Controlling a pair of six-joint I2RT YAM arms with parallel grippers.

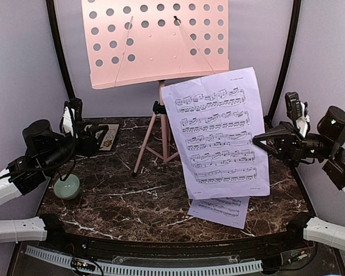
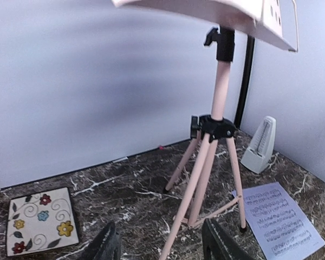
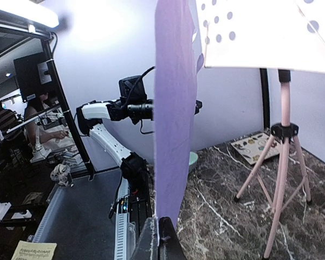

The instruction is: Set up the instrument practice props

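The pink perforated music stand stands on its tripod legs at the back centre. My right gripper is shut on the right edge of one sheet-music page and holds it upright in the air, in front of and below the stand's desk. In the right wrist view the page is seen edge-on between the shut gripper. The second page lies flat on the table. My left gripper is open and empty at the left, facing the tripod. The metronome stands to the right of the tripod; the held page hides it from the top view.
A pale green bowl sits at the left near my left arm. A floral coaster lies at the back left, and shows in the left wrist view. Walls close the back and both sides. The dark marble table ends at the near rail.
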